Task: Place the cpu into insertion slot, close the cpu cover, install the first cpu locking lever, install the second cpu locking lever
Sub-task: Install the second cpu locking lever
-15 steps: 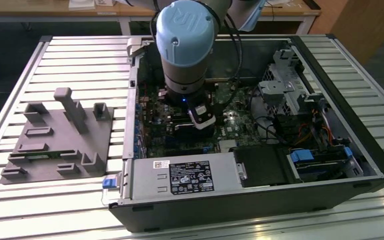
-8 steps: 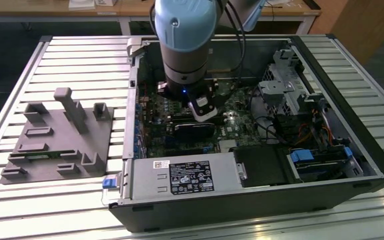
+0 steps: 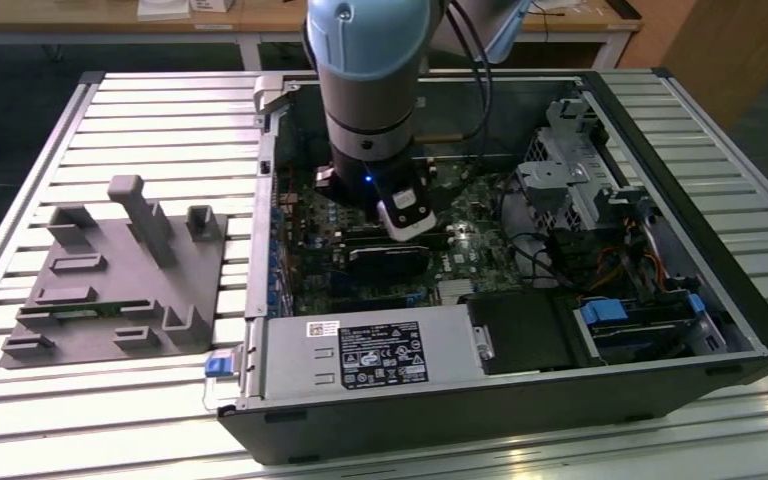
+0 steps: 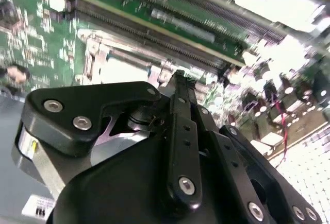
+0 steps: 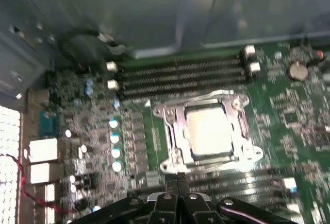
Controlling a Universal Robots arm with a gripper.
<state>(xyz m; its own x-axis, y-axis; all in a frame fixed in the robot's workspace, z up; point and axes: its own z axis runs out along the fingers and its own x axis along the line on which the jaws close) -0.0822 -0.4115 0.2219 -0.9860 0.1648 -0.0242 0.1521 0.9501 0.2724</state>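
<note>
Seemingly the cpu already sits in the insertion slot, with the cpu cover down around it; the gripper hovers just beside that slot, fingers pressed together, holding nothing; judging by this, the locking levers are the step in hand, calling for fine alignment.

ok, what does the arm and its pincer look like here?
The arm is a thick grey tube with a light blue cap, a dark band lower down and a small blue light. A black cable runs beside it. The pincer is black, built of flat links with silver screws.
</note>
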